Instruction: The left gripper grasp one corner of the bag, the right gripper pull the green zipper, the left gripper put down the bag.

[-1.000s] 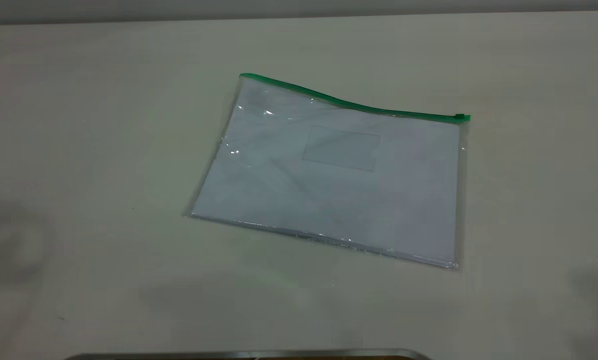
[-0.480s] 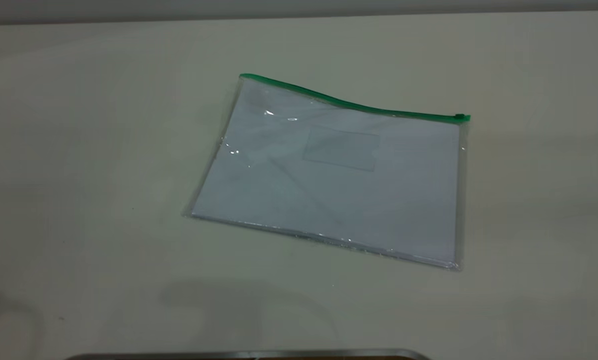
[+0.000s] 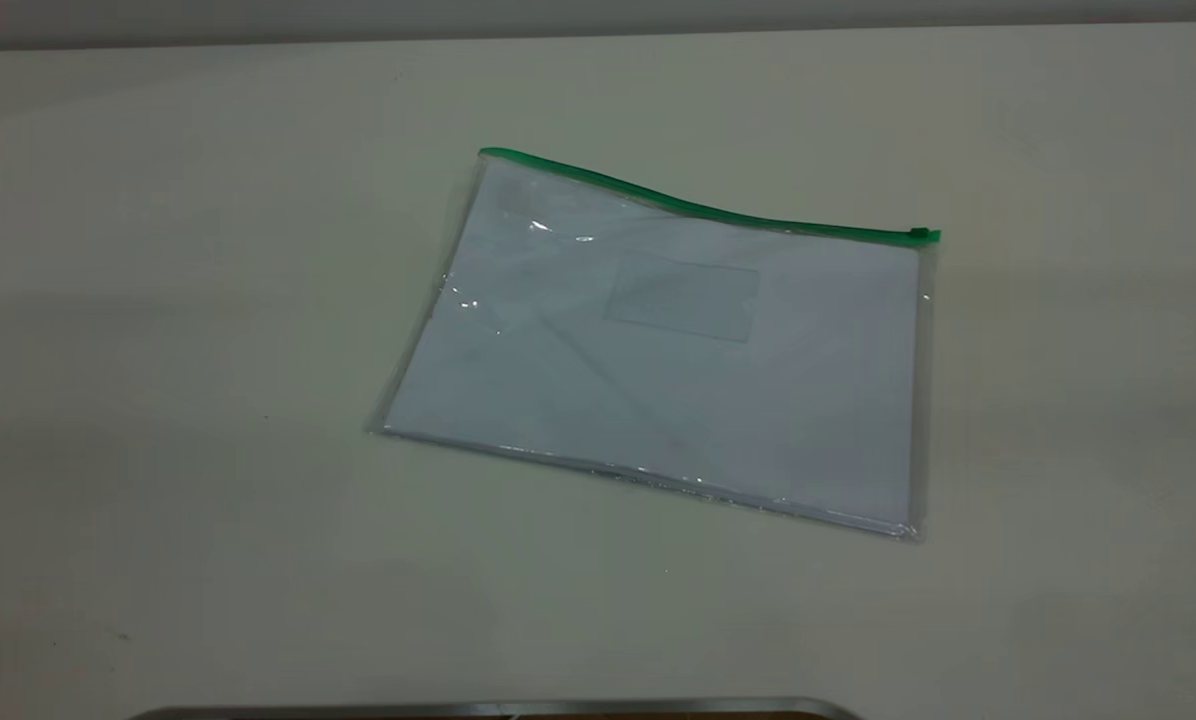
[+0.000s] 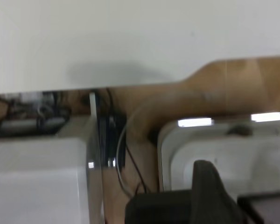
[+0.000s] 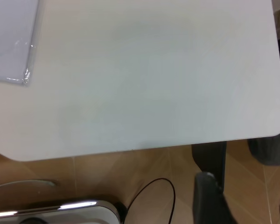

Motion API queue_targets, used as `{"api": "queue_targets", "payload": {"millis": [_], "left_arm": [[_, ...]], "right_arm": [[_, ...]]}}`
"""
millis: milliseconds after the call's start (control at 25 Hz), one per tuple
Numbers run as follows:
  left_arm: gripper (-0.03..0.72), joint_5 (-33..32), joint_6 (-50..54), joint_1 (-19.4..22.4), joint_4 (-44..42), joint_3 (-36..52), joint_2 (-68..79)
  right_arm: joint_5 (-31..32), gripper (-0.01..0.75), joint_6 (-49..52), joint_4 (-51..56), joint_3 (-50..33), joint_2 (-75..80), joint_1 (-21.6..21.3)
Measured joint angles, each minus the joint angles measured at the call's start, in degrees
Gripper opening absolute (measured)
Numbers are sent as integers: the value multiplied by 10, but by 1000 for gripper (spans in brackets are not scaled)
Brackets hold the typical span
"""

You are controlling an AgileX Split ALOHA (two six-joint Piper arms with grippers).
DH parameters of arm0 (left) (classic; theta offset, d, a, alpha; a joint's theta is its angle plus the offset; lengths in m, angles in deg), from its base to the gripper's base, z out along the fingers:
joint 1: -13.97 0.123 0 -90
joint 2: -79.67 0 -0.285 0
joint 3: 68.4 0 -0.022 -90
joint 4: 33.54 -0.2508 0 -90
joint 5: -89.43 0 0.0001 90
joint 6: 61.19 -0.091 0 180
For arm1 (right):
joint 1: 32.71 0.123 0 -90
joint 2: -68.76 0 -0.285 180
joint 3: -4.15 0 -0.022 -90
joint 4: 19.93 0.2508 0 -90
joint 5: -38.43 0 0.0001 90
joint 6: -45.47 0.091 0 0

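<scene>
Pale bench point(image 3: 178, 300) is carrying the bag alone. Left hand point(image 4: 210, 186) is hovering beyond the bench edge, its spread impossible to tell; right hand point(image 5: 210, 191) likewise, past the bench's rounded corner. Bag point(image 3: 678, 370) is lying flat mid-bench, green zipper point(image 3: 922, 236) sitting at the strip's right end, bare surface surrounding every edge.

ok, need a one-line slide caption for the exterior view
Clear flat plastic bag of white paper lies on the pale table, green zipper slider at its far right corner; no arm in frame.
</scene>
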Motion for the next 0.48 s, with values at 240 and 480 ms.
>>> {"api": "queue_targets", "payload": {"millis": [240,480], "left_arm": [[450,-9,14,0,-4,1,-149],[450,-16,14,0,-2,1,-288]], "right_arm": [[-1,402,-1,1,0,0,0],[-1,402,-1,1,0,0,0]]}}
